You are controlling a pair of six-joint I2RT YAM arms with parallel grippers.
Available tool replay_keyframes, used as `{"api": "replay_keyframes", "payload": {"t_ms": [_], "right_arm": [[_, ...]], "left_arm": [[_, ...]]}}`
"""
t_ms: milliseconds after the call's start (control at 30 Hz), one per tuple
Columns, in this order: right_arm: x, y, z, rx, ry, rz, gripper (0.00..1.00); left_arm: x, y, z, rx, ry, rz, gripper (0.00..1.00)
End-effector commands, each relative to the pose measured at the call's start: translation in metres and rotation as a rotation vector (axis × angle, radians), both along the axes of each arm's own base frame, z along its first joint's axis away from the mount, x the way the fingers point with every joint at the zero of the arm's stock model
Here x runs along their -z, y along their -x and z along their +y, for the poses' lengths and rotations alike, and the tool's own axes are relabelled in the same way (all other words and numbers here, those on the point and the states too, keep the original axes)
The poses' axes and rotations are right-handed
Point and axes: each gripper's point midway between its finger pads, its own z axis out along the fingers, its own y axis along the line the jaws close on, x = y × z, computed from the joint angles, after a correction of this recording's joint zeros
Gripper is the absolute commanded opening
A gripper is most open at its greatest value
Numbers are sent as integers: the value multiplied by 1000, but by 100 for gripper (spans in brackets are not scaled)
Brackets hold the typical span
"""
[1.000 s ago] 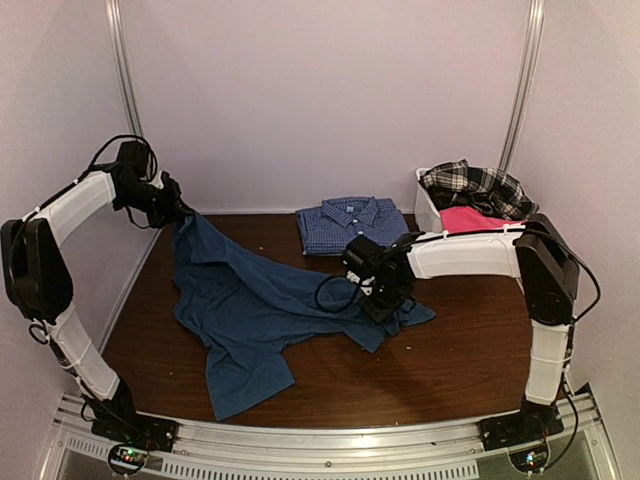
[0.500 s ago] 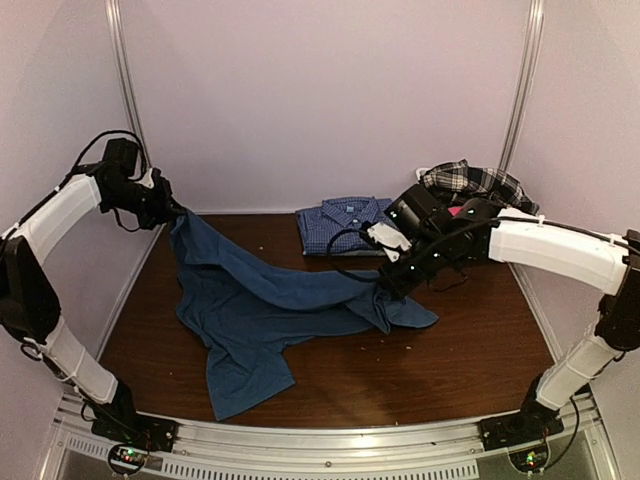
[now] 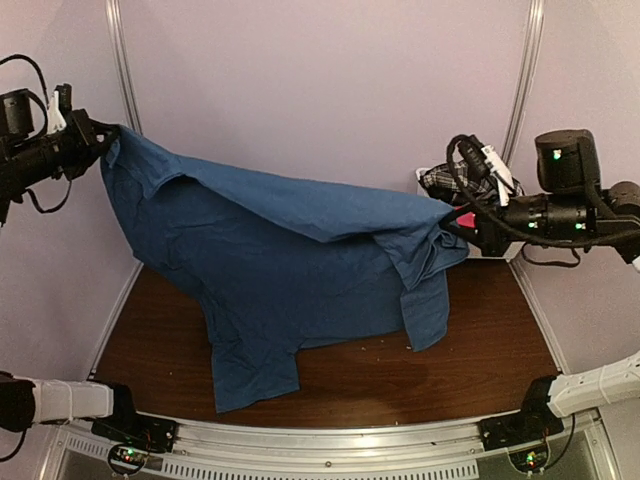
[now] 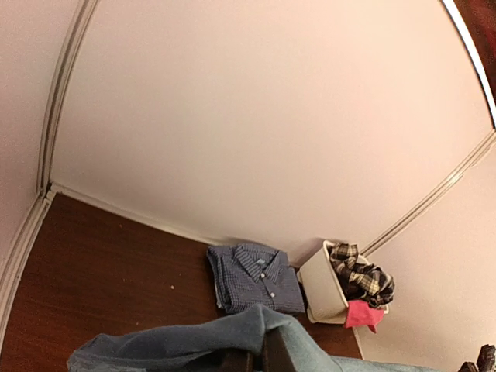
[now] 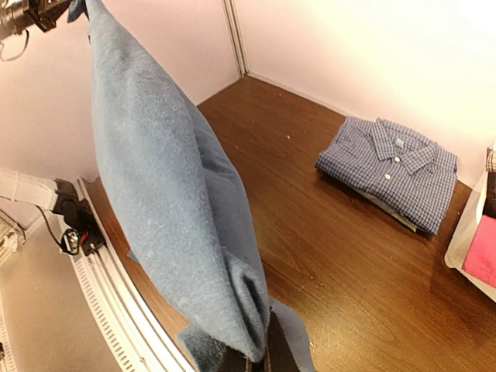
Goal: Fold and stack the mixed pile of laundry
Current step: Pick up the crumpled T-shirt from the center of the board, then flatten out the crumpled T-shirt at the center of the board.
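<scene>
Bin: white plastic bin (image 4: 319,285) at the far right corner of the table (image 3: 480,340), against the back wall.
Bin contents: a black-and-white plaid shirt (image 4: 366,277) is heaped on top and spills over the rim. A pink piece (image 4: 363,315) lies under it and hangs over the bin's near edge.
T-shirt: the dark blue T-shirt (image 3: 300,270) is lifted and stretched out in the air, from high and well left of the bin across to just in front of it. Its lower hem and a sleeve droop toward the table; the end of the sleeve lies on it.
Left claw: the left gripper (image 3: 103,135) is pressed together on one top corner of the T-shirt, well left of the bin and higher than it.
Right claw: the right gripper (image 3: 462,224) pinches the other end of the T-shirt just in front of the bin, with bunched cloth hanging below it.
Folded shirt: a blue checked shirt (image 4: 256,277) lies folded flat with its collar up, just left of the bin and apart from the T-shirt.
</scene>
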Motion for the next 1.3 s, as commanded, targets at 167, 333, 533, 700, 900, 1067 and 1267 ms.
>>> {"api": "replay_keyframes", "payload": {"t_ms": [167,333,533,700,900,1067,1267], "right_arm": [[-95,28,-8,-87,-139,-112,0],[-117,45,-2,-175,-169,-112,0],[-137,71,-7,-236,-254,-109,0],[-109,57,-10,-149,-223,-60,0],[-28,6,-1,27,-204,131,0],[67,-87,-27,239,-301,382,0],[166,-172,-43,389,-243,636,60]], "left_arm": [[-129,83,20,-105,65,-399,0],[-162,117,17,-83,98,-501,0],[-176,124,18,-82,109,-549,0],[-156,68,20,-107,115,-439,0],[-88,-41,25,-162,79,-248,0],[-5,-144,7,-80,71,-98,0],[159,-278,7,-84,-82,206,43]]}}
